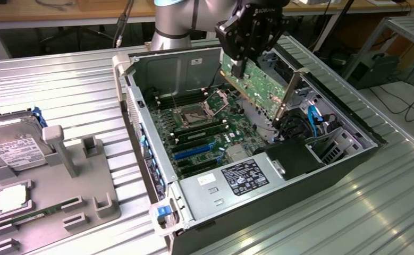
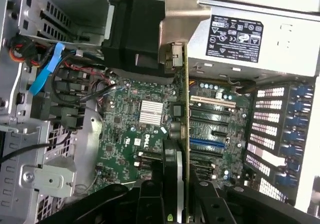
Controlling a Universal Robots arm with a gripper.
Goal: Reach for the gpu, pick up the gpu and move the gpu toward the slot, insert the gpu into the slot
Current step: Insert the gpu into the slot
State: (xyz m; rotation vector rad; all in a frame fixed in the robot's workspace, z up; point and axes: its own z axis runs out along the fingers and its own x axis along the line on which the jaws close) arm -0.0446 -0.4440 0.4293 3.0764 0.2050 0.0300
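One ribbed metal table (image 1: 65, 79) carries the whole scene. A grey parts fixture (image 1: 58, 180) stands at the exterior view's left, with a silver hard drive (image 1: 11, 151) propped at its far end. An open computer case (image 1: 263, 212) lies on its side at the centre. The green motherboard (image 1: 207, 127) covers the case floor, with the power supply (image 1: 246, 175) at the near end.

Above the far right part of the case hangs the gripper (image 1: 238, 64), its two fingers pinching the gpu (image 1: 256, 82) by the upper edge. The card is clear of the board and tilted, touching nothing below. Its metal bracket (image 2: 172, 28) is at the end away from the gripper. The slot (image 1: 192, 152), a blue strip among black ones, is empty. It lies lower and toward the exterior view's left, well apart from the card.

Step in hand, as judged: the gpu has been picked up and is being carried toward the slot, with insertion not yet done. In the wrist view the card's edge seems to run across the blue strip, not along it. Seating would therefore call for turning the card parallel to the strip, levelling it, centring the contact edge directly above the strip, and pressing straight down.
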